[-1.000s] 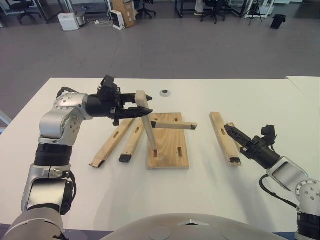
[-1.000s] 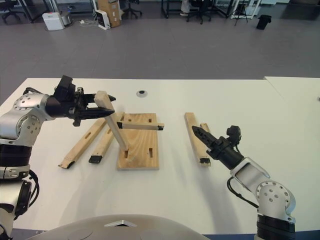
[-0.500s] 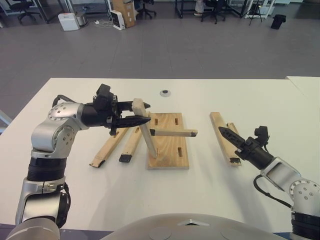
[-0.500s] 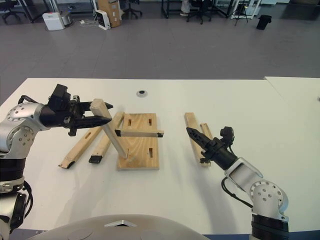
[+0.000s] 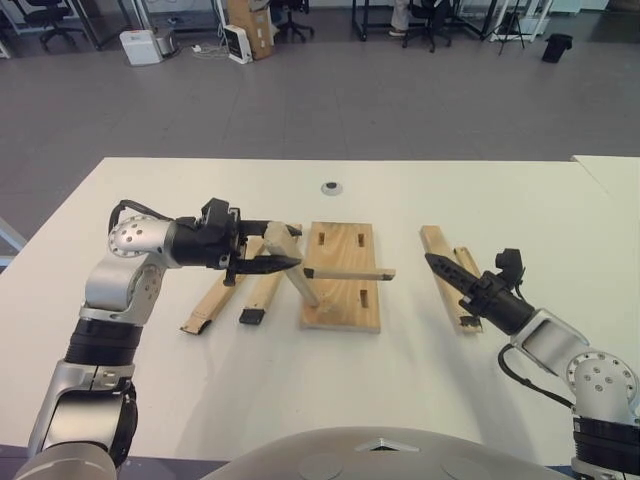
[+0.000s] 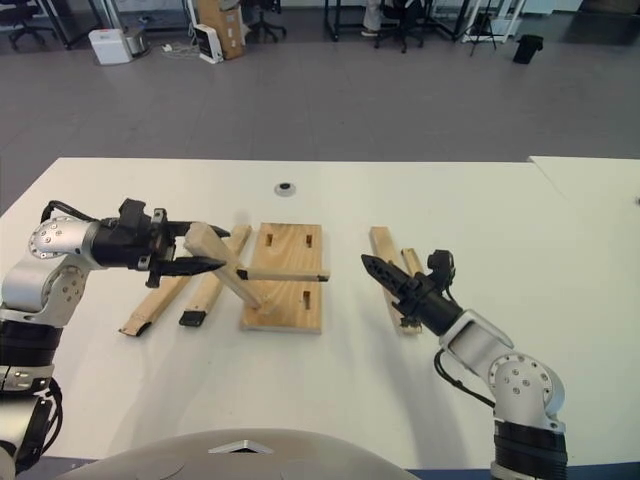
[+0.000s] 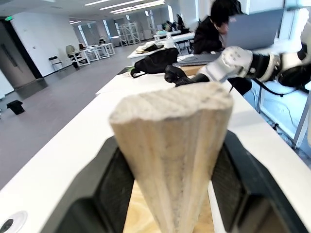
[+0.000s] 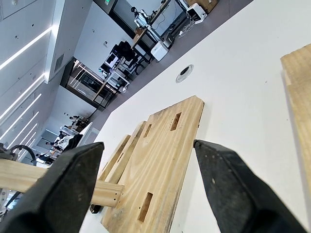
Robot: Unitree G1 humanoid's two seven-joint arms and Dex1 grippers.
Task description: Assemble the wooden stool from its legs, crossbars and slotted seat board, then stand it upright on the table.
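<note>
table (image 5: pixel 150 200): carrying all parts; assembly is looking early-stage, approx. one joint in.

seat board (image 5: pixel 350 245): lying flat mid-table, slots facing up, most of them showing unfilled.

held leg (image 5: pixel 303 285): leaning steeply over the board's left edge, lower end meeting the board near its left front corner; whether it is sitting in a slot, cannot tell.

left loose legs (image 5: pixel 222 288): two lying flat just left of the board, not yet fitted.

right loose pieces (image 5: pixel 436 240): two lying flat, well apart from the board on its right, not yet fitted.

crossbar (image 5: pixel 350 272): appearing joined to the held leg, reaching rightward above the board.

left gripper (image 5: pixel 282 246): clamping the held leg's upper end, left of the board.

right gripper (image 5: pixel 432 262): fingers spread, gripping nothing, hovering w/ tips by the right loose pieces.

remaining, as judged: seating this leg, adding the other legs & crossbars, then turning the stool upright.
</note>
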